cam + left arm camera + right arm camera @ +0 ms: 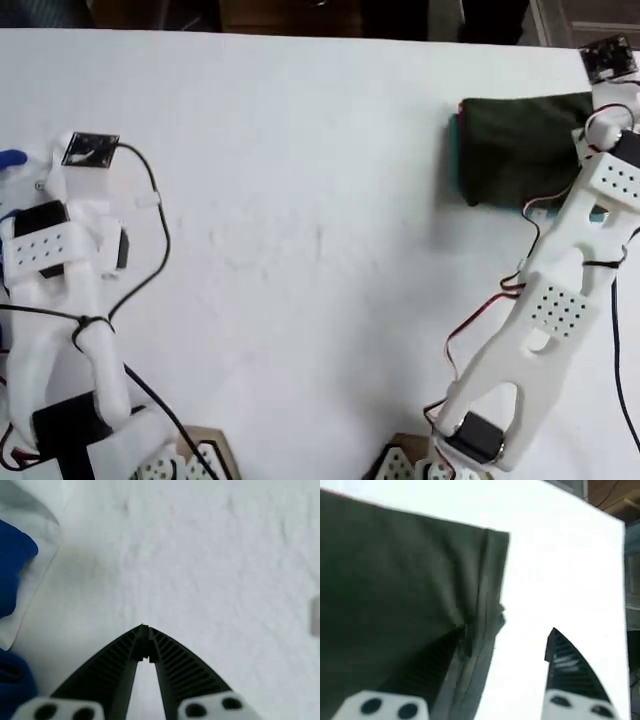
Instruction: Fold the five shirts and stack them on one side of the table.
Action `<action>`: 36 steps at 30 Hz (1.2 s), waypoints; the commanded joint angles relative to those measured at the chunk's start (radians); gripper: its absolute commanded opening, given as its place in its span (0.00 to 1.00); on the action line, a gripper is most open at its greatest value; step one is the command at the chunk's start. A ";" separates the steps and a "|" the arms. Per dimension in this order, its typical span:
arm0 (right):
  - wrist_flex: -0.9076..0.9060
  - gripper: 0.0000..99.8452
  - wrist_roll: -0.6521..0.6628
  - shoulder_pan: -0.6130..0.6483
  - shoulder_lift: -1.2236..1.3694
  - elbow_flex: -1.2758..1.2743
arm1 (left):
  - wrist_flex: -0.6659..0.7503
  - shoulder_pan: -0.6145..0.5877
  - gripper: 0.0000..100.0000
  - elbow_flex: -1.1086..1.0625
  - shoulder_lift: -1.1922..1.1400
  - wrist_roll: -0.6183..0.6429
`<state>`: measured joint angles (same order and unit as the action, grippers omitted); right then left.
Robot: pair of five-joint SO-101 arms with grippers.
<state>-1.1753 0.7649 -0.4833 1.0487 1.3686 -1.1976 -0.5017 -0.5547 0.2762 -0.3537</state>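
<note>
We log the right gripper (509, 632) jaws apart, straddling the folded dark green shirt's (510, 150) edge. The left gripper (144, 645) has its jaws together over the white table (300, 200).

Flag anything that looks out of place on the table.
A teal edge sticks out from under the dark shirt, so the two are not squared up. Blue cloth lies loose at the other side of the table, far from them.

Dark shirt (510, 145) — one corner under right arm (556, 305)
</note>
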 commanded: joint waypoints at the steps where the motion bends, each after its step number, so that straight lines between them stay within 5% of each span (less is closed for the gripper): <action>1: -0.005 0.24 -0.048 -0.015 -0.073 0.103 | -0.008 -0.009 0.02 0.005 0.049 -0.003; 6: -0.068 0.23 -0.265 -0.010 -0.130 0.206 | -0.005 -0.008 0.02 0.015 0.049 -0.002; 13: -0.394 0.07 -0.290 0.070 -0.191 0.295 | -0.101 -0.054 0.02 0.131 0.049 0.000; 19: -0.585 0.16 -0.290 0.168 -0.266 0.298 | -0.189 -0.252 0.04 0.352 0.040 -0.061; 24: -0.596 0.21 -0.290 0.208 -0.343 0.247 | -0.184 -0.384 0.18 0.371 0.040 -0.178; 29: -0.598 0.19 -0.292 0.223 -0.504 0.026 | -0.104 -0.450 0.22 0.366 0.035 -0.180; 36: -0.595 0.18 -0.290 0.272 -0.955 -0.617 | 0.025 -0.446 0.22 0.366 -0.178 -0.178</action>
<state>-1.7492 0.4795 -0.2409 0.3353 1.0157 -1.2144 -0.9375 -0.2279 0.1672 -0.5301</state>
